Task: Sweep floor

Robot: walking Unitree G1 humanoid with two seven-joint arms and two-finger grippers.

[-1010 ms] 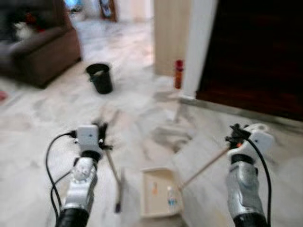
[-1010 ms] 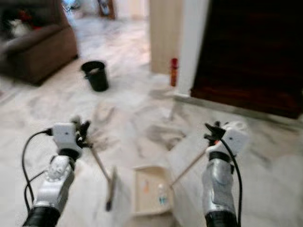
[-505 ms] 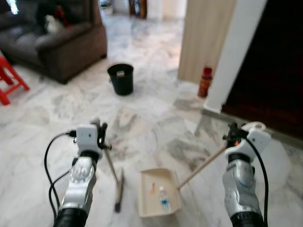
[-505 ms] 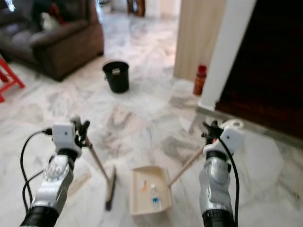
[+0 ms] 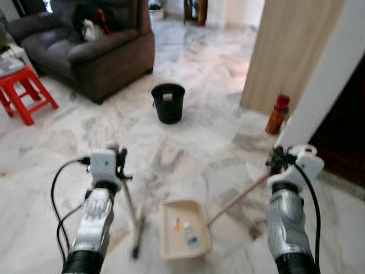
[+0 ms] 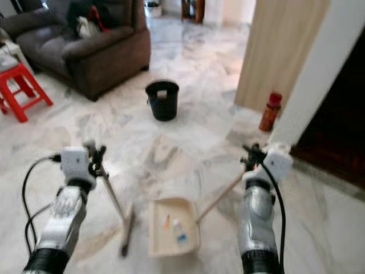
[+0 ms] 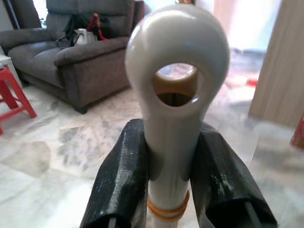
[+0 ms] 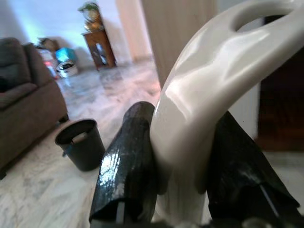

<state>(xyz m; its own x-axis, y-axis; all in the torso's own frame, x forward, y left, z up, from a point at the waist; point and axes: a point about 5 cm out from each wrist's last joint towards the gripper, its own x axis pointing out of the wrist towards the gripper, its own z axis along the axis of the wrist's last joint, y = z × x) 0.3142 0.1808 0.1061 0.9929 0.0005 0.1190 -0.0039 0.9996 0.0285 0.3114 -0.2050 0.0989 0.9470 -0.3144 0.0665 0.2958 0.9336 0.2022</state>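
Left eye view: left gripper (image 5: 118, 161) at lower left clenches the broom (image 5: 135, 228); right gripper (image 5: 276, 164) at lower right grips the dustpan (image 5: 183, 229) handle, pan at bottom centre on marble floor (image 5: 68, 142). Black bin (image 5: 169, 103) at upper centre.
Left wrist view: fingers (image 7: 118, 183) clamp the broom's white handle.
Right wrist view: fingers (image 8: 126, 166) pinch the dustpan's white grip

Broom (image 5: 136, 228) lies left of dustpan (image 5: 182, 231), bucket (image 5: 169, 103) beyond.

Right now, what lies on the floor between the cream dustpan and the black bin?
Nothing: in the left eye view only bare marble floor stretches between the cream plastic dustpan and the round black bin.
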